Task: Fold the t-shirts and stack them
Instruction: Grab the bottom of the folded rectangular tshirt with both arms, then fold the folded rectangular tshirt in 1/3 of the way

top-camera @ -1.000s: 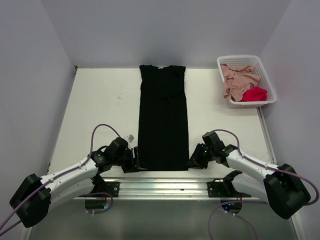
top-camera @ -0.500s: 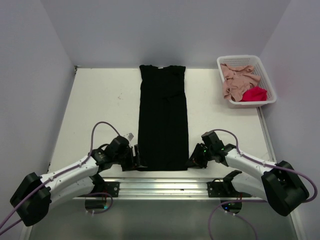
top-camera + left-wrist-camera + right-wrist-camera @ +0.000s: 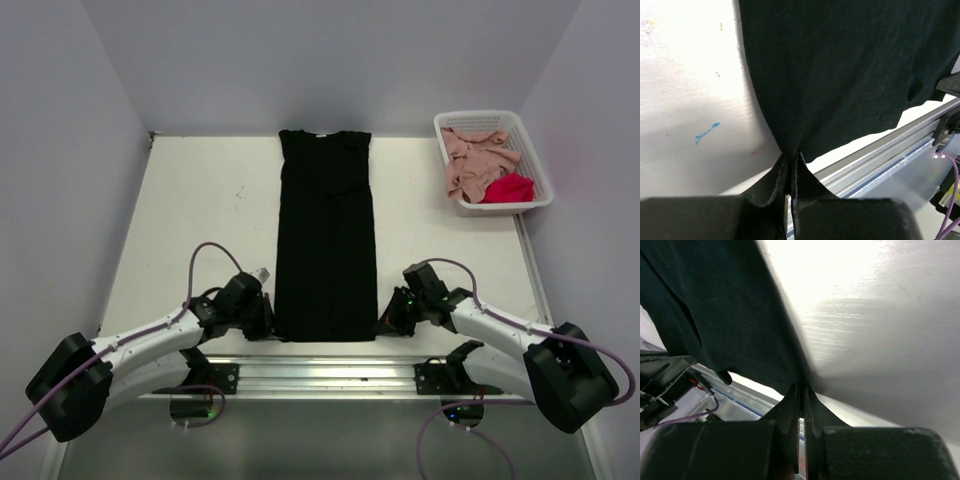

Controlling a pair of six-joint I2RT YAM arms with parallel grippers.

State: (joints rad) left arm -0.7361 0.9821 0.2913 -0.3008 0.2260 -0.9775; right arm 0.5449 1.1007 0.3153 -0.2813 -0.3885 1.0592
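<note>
- black t-shirt (image 3: 326, 240) lies flat down the middle of the table (image 3: 200, 220); soft, light, floppy
- left gripper (image 3: 790, 161) pinched closed on near-left hem corner
- right gripper (image 3: 801, 389) pinched closed on near-right corner; corners are probably the best hold

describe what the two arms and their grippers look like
The left arm and right arm are white tubes with bulky black joints, each trailing a lilac cable. The left gripper and right gripper are black, each with two slim tapered fingers.
</note>
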